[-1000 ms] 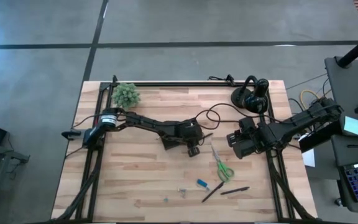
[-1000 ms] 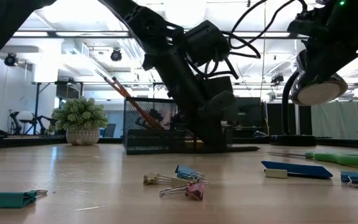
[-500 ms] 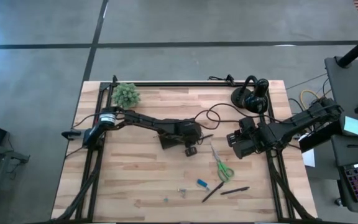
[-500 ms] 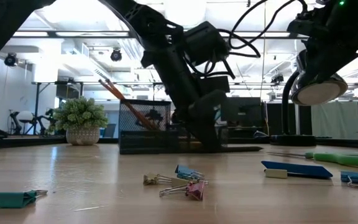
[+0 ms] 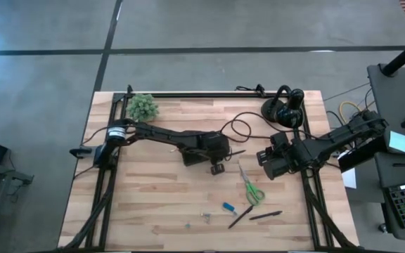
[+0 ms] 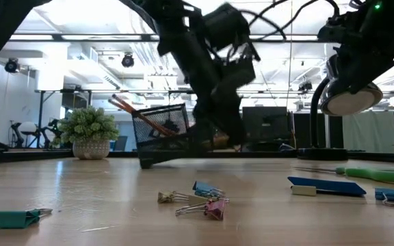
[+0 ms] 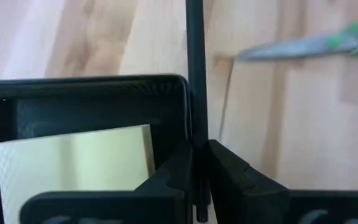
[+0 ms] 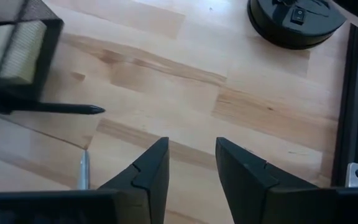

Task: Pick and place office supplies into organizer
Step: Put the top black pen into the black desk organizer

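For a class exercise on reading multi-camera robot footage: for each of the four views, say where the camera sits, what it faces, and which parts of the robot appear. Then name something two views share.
High view: above the table, looking straight down; both arms show, left gripper at the organizer.
Low view: at table-top height, looking across; arms enter from above, binder clips nearest.
Left wrist view: on the left arm, facing the organizer; its fingers pinch a black pen.
Right wrist view: on the right arm, facing bare table; right gripper open.
Shared: both wrist views show the sticky-note pad in the organizer.

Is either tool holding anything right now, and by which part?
The left tool grips a black pen on its shaft. The right tool is open and holds nothing.
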Robot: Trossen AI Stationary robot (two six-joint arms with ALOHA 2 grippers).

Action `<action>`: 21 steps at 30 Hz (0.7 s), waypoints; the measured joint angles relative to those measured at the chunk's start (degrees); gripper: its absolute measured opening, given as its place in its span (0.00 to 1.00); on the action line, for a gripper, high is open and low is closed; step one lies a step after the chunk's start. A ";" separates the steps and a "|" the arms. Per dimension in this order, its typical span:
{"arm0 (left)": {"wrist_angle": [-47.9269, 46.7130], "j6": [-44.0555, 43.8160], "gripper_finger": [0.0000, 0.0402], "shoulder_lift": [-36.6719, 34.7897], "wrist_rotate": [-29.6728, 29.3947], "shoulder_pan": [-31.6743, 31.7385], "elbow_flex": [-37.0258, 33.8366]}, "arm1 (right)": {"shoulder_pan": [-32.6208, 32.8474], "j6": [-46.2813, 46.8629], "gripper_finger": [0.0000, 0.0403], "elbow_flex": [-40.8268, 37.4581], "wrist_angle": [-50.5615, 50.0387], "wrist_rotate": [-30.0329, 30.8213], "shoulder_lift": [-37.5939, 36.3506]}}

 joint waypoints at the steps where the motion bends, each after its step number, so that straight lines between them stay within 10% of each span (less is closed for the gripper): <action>1: 0.09 -0.01 0.04 -0.70 0.00 0.00 0.02 | 0.00 0.18 0.30 -0.12 0.02 0.02 -0.02; 21: 0.22 -0.18 0.15 4.09 -0.45 0.38 -0.03 | 0.04 1.50 0.31 -1.14 0.50 -2.02 0.00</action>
